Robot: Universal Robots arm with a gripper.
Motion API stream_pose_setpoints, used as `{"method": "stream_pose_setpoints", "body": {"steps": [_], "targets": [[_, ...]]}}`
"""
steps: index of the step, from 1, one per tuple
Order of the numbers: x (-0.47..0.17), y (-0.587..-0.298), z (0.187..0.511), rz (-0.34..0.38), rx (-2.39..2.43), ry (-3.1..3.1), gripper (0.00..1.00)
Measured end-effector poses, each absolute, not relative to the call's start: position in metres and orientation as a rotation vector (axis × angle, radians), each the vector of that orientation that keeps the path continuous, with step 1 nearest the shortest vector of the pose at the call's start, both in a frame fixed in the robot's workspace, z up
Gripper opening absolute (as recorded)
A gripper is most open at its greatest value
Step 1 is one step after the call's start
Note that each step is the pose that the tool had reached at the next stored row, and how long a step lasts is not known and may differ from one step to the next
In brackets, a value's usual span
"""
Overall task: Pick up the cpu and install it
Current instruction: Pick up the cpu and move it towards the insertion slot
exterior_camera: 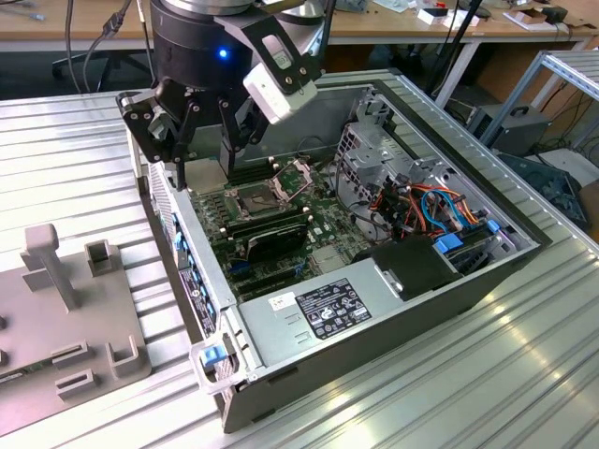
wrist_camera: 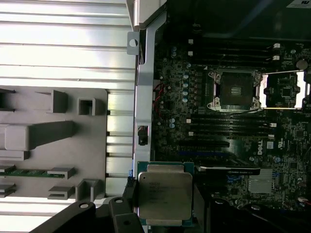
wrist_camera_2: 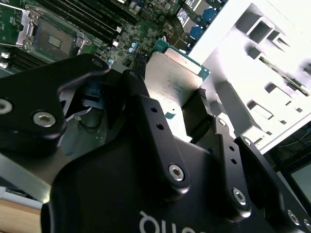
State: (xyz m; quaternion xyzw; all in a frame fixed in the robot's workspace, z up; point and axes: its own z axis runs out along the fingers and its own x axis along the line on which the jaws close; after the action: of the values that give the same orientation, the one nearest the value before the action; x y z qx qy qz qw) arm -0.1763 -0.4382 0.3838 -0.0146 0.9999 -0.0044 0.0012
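Right now the black two-finger gripper hangs over the open dark-grey metal PC case, fingers clamped on opposite edges of the small flat silver-grey square cpu. Cpu's in the air by the case wall, well apart from the dark square mobo socket, whose metal frame is flipped open.
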Motion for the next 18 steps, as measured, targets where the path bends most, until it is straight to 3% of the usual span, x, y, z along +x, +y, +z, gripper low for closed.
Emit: {"method": "stream_pose_setpoints", "body": {"steps": [18], "targets": [[-0.153,-0.438,0.384,-0.014,-0.046,3.139,0.55]]}}
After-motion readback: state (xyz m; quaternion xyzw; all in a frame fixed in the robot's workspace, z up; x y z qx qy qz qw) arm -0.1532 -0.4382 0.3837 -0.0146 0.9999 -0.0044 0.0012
